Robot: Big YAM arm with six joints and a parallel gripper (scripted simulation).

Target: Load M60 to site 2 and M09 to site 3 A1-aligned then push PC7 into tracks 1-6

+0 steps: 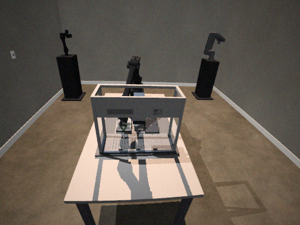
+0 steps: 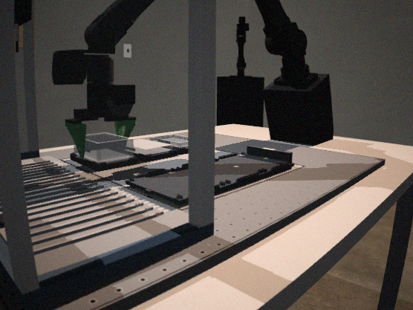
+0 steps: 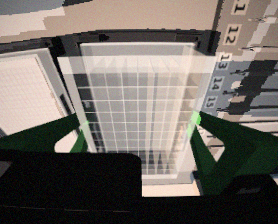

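The deep-well block M09 (image 3: 137, 110) is a clear, gridded block on its dark nest (image 2: 102, 160), the nest closest to the rails. My gripper (image 3: 139, 112) is open and lowered around it, one green finger beside each long side (image 2: 102, 143). I cannot tell whether the fingers touch it. The 384-well plate M60 (image 3: 22, 92) lies flat on the adjoining nest (image 2: 146, 146). The 96-well plate M06 (image 2: 172, 139) lies on the nest beyond. The carrier PC7 (image 2: 208, 175) lies on the apron with no plates on it, its raised handle (image 2: 269, 153) at the end away from the rails.
The rails (image 2: 78, 205) are dark ribs at the left, with track numbers (image 3: 222, 75) on the apron. An upright post (image 2: 201, 101) of the instrument frame (image 1: 137, 106) hides part of the carrier. The arm's base (image 2: 298, 108) stands at the table's back.
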